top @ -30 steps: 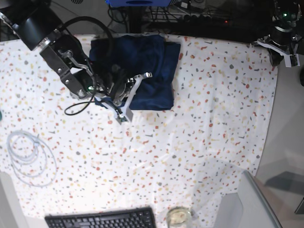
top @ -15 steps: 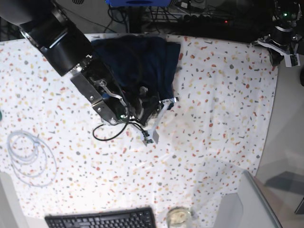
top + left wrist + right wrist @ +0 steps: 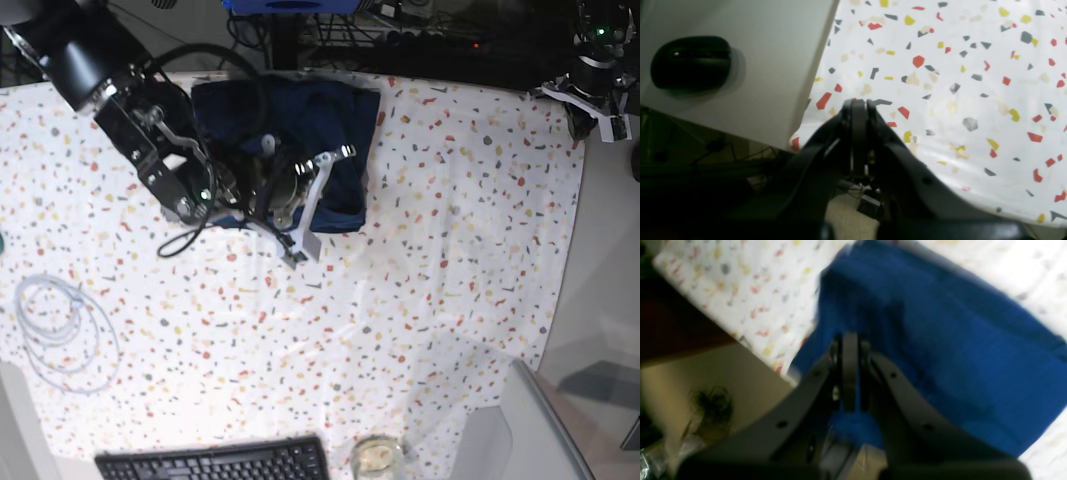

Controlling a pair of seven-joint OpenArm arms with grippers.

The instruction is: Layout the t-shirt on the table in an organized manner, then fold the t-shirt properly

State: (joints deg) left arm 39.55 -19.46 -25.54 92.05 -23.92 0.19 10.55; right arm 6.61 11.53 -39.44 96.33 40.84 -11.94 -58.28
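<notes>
The navy t-shirt (image 3: 335,140) is lying folded in a compact bundle at the far edge of the speckled table (image 3: 450,250), slightly left of centre.

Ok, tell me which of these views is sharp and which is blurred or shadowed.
Right wrist view: smeared throughout, the t-shirt a soft blue mass. Left wrist view: the speckled table crisp, the near left gripper dark and soft. Base view: evenly lit and sharp, the back edge falling into shadow.
</notes>
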